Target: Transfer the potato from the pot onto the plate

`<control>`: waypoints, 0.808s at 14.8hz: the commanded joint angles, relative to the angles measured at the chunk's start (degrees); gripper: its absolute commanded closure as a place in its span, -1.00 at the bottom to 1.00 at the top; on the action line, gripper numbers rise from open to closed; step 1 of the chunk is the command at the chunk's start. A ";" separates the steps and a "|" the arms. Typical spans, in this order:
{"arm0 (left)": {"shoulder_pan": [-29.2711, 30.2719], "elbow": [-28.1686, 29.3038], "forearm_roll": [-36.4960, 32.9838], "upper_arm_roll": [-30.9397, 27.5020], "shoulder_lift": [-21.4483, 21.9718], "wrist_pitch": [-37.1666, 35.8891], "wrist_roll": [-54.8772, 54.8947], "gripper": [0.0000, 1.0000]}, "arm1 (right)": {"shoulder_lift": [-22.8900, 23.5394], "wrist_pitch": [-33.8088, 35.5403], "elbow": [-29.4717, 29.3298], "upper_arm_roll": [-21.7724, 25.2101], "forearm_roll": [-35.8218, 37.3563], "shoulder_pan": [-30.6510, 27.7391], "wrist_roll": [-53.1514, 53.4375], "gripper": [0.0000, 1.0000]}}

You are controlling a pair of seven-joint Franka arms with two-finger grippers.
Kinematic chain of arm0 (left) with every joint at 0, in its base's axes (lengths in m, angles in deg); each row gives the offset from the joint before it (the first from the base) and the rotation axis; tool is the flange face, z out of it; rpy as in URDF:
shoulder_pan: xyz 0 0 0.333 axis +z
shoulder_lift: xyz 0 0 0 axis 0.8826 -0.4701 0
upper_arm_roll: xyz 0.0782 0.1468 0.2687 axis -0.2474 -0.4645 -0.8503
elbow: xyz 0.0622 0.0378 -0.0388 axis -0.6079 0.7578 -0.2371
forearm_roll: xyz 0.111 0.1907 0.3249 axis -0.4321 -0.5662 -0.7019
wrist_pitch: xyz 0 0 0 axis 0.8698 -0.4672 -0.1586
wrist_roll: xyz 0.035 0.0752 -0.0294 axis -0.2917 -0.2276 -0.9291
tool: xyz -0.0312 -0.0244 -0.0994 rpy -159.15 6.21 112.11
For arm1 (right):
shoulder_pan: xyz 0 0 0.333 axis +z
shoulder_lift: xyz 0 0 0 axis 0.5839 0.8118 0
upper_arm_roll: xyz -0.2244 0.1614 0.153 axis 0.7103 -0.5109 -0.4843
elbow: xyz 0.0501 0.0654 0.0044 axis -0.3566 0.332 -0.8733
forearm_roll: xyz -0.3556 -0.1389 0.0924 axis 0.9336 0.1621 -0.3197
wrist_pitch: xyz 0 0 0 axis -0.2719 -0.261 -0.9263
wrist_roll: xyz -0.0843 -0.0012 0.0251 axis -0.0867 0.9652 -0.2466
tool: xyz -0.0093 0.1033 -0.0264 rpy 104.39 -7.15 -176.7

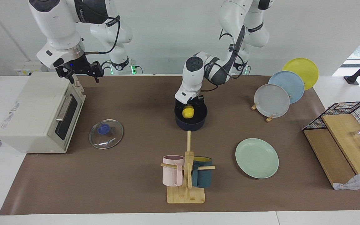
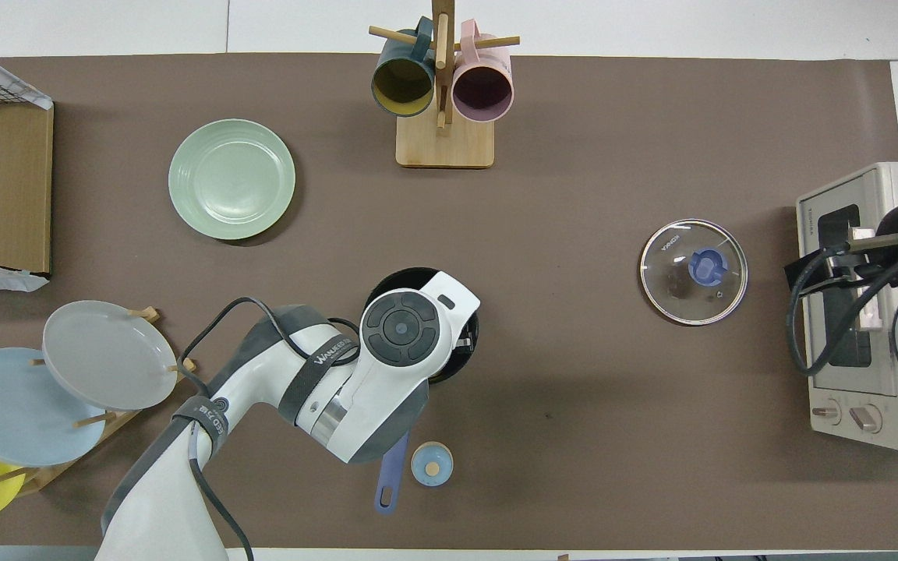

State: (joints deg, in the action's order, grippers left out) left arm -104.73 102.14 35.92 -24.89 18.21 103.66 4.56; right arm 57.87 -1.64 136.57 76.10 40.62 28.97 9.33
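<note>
The yellow potato (image 1: 188,112) is in the dark navy pot (image 1: 191,123) at the middle of the table. My left gripper (image 1: 188,105) reaches down into the pot, right at the potato. In the overhead view the left hand covers most of the pot (image 2: 401,275) and hides the potato; the blue handle (image 2: 390,477) sticks out toward the robots. The mint-green plate (image 1: 257,158) (image 2: 231,178) lies empty, farther from the robots than the pot, toward the left arm's end. My right gripper (image 1: 81,76) moves, open, over the toaster oven.
A glass lid (image 1: 106,133) lies toward the right arm's end, beside a toaster oven (image 1: 39,112). A mug rack (image 1: 186,175) stands farther out than the pot. A rack of grey, blue and yellow plates (image 1: 272,100) and a wire basket (image 1: 352,115) stand at the left arm's end. A small blue knob (image 2: 432,463) lies by the handle.
</note>
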 commanded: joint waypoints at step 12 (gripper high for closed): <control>3.57 -6.46 3.14 -0.56 1.23 -7.43 1.49 1.00 | -0.97 1.20 1.12 9.07 -3.42 5.17 -0.49 -1.00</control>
State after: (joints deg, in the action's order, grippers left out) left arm -102.47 99.61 36.76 -25.52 18.37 101.31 4.85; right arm 57.29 -0.71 137.32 84.83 38.45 33.96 9.07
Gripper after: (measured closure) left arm 0.388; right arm 0.000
